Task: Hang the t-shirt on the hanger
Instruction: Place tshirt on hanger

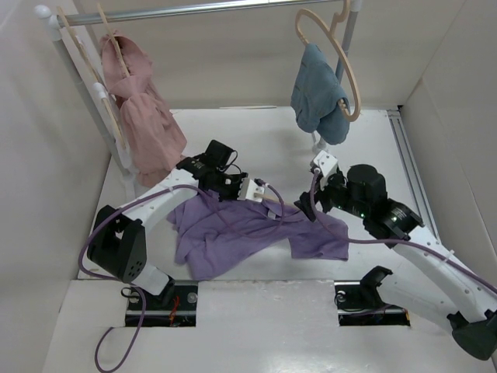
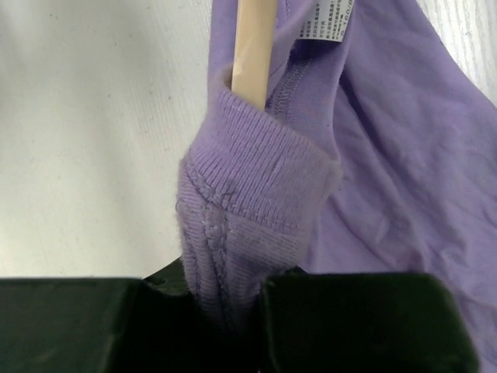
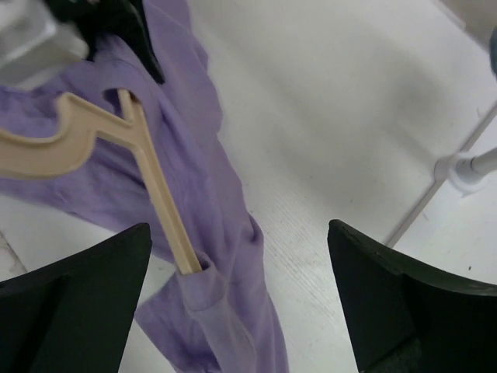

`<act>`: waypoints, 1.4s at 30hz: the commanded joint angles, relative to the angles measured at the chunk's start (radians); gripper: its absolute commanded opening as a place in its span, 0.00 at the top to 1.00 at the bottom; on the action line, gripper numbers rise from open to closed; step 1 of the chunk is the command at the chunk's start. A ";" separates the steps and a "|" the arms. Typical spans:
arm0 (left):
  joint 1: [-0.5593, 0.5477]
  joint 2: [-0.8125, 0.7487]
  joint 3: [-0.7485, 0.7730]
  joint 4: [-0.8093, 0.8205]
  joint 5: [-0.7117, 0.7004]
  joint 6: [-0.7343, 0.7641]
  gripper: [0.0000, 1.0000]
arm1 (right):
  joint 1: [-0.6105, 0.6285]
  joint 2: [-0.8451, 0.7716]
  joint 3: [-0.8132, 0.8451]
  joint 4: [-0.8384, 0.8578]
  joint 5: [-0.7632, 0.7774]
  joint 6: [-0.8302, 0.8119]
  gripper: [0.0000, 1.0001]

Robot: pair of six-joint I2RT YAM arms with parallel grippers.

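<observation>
The lavender t-shirt (image 1: 248, 233) lies crumpled on the white table between the arms. My left gripper (image 1: 252, 189) is shut on its ribbed collar (image 2: 248, 186), and the fabric is pinched between the black jaws (image 2: 233, 311). The pale-beige hanger (image 2: 252, 54) has one arm pushed into the collar opening. In the right wrist view the hanger (image 3: 147, 171) runs down into a fold of the t-shirt (image 3: 225, 233). My right gripper (image 1: 307, 208) is open and empty just above the shirt's right part, and its jaws (image 3: 239, 256) stand wide on either side of the cloth.
A clothes rack (image 1: 194, 9) crosses the back. A pink garment (image 1: 144, 109) hangs on a hanger at its left and a blue-teal cloth (image 1: 318, 97) on another hanger (image 1: 342, 54) at its right. The rack's foot (image 3: 466, 167) stands near my right gripper. Walls enclose the table.
</observation>
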 commanded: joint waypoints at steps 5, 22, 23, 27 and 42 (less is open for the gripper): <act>-0.005 -0.031 0.063 -0.006 0.071 0.004 1.00 | 0.082 -0.013 0.068 0.044 -0.090 -0.060 0.05; -0.005 -0.040 0.072 -0.015 0.106 -0.016 1.00 | 0.106 0.181 -0.030 0.232 -0.148 -0.055 0.62; -0.005 -0.040 0.073 -0.015 0.106 -0.016 1.00 | 0.106 0.211 -0.030 0.243 -0.161 -0.045 0.53; -0.005 -0.040 0.092 -0.015 0.131 -0.036 1.00 | 0.096 0.256 -0.009 0.243 -0.189 -0.045 0.50; 0.035 -0.049 0.040 0.215 -0.053 -0.274 0.89 | -0.020 -0.014 -0.111 0.147 -0.175 0.066 1.00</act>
